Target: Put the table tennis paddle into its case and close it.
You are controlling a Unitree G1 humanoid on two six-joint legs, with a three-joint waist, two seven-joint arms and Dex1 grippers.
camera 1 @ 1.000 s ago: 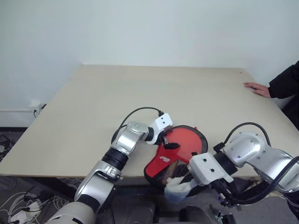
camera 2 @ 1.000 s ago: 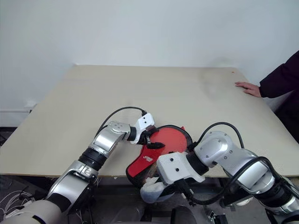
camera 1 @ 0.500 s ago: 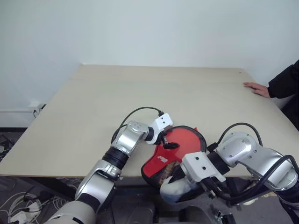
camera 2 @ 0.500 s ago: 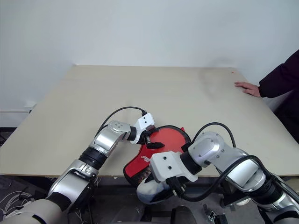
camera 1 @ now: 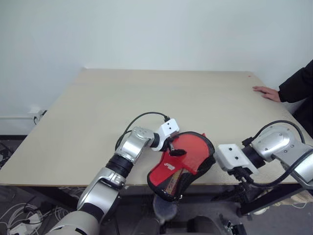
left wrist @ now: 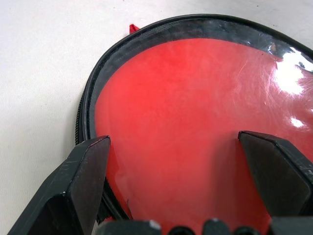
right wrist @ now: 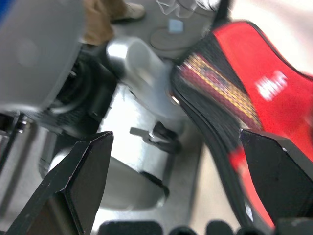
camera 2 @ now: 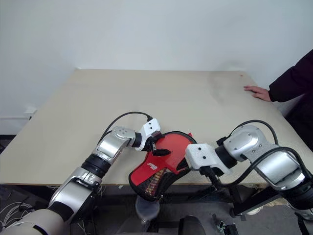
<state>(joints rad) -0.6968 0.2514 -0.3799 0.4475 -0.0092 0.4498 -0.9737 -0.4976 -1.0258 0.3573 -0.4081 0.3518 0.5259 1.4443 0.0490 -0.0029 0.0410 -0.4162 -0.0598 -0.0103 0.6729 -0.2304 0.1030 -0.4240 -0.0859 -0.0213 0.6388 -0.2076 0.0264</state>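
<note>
The case (camera 1: 188,156) lies at the table's front edge, red side up with black edging. Its narrow mesh end (camera 1: 169,187) hangs over the edge. A red face, apparently the table tennis paddle (left wrist: 186,112), shows under the clear window; its handle is hidden. My left gripper (left wrist: 173,137) is open, its two fingers spread over the round end of the case, one near the zip edge (left wrist: 85,112). My right gripper (right wrist: 176,133) is open and holds nothing. It is off the case, to its right, with its white wrist block (camera 1: 234,156) by the front edge.
The pale wooden table (camera 1: 146,98) stretches away behind the case. A person's hand (camera 1: 266,92) in a dark sleeve rests on the far right edge. Cables (camera 1: 24,223) lie on the floor at the lower left.
My right gripper opened, let go of the zip pull at the case's narrow end and drew back to the right. That end now hangs free over the table edge. The left arm stayed put.
</note>
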